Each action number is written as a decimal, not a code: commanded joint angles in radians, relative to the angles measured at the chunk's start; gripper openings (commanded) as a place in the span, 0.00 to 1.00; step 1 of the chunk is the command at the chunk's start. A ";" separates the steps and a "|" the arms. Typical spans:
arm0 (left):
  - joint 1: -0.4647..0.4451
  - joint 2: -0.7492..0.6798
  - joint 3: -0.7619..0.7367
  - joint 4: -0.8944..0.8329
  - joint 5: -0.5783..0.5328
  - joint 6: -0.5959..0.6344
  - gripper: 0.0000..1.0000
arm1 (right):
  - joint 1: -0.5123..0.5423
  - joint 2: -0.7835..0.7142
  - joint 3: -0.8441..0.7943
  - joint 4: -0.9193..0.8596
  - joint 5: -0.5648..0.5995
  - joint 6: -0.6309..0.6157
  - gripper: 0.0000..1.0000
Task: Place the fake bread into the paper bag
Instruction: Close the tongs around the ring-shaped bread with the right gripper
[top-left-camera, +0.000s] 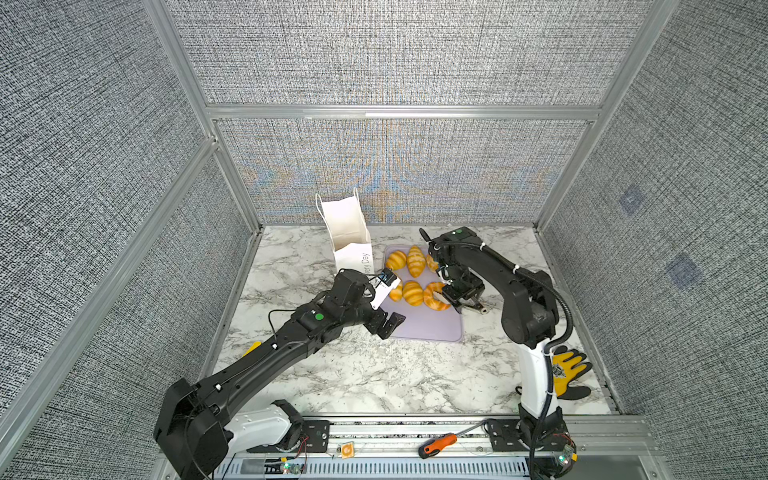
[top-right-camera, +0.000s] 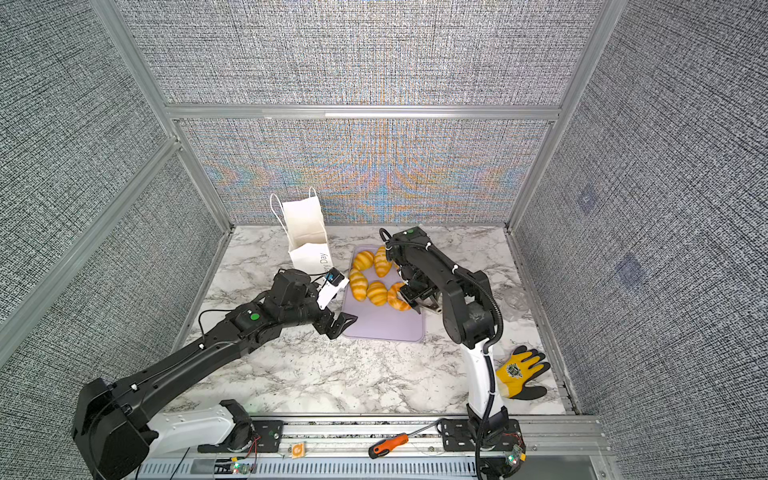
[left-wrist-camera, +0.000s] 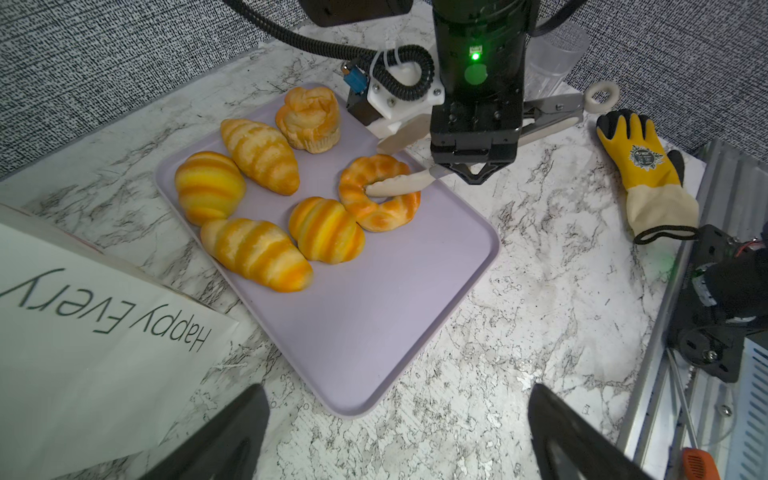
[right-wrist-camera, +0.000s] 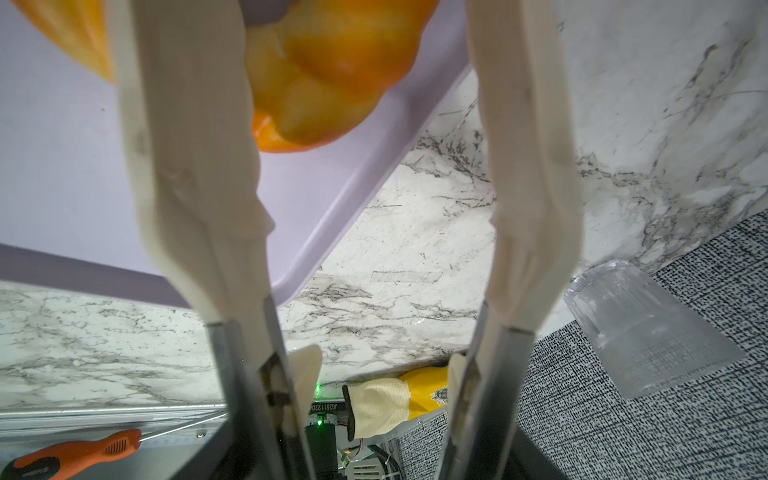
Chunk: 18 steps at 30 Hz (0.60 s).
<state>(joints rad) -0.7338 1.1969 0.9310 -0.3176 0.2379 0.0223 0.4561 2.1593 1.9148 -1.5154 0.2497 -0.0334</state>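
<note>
Several pieces of fake bread lie on the lilac tray (left-wrist-camera: 353, 324): striped croissants (left-wrist-camera: 257, 153), a twisted piece (left-wrist-camera: 309, 118) and a ring (left-wrist-camera: 380, 218). The paper bag (top-left-camera: 348, 232) stands upright and open-mouthed left of the tray, and its lettering shows in the left wrist view (left-wrist-camera: 83, 332). My right gripper (top-left-camera: 461, 293) is shut on cream tongs (right-wrist-camera: 195, 166). One tong tip (left-wrist-camera: 395, 187) lies in the ring's hole and the other arm (left-wrist-camera: 399, 141) stays outside it. One side of the ring (right-wrist-camera: 332, 62) sits between the spread arms. My left gripper (left-wrist-camera: 397, 436) hangs open and empty by the tray's near corner.
A yellow-and-black glove (top-left-camera: 569, 368) lies at the right front, behind the right arm's base. A clear plastic cup (left-wrist-camera: 552, 62) stands by the right wall. An orange screwdriver (top-left-camera: 436, 444) rests on the front rail. Mesh walls close in three sides.
</note>
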 joint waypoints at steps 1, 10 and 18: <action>-0.001 -0.006 -0.001 -0.011 -0.004 -0.004 0.99 | -0.004 -0.003 0.026 -0.020 -0.019 0.029 0.65; -0.001 -0.002 0.002 -0.015 -0.006 0.004 0.99 | -0.005 0.029 0.058 -0.041 -0.051 0.026 0.65; -0.003 0.000 0.005 -0.021 -0.013 0.007 0.99 | -0.010 0.059 0.055 -0.049 -0.069 0.020 0.60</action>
<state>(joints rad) -0.7345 1.1965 0.9310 -0.3244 0.2344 0.0227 0.4480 2.2158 1.9694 -1.5406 0.1997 -0.0090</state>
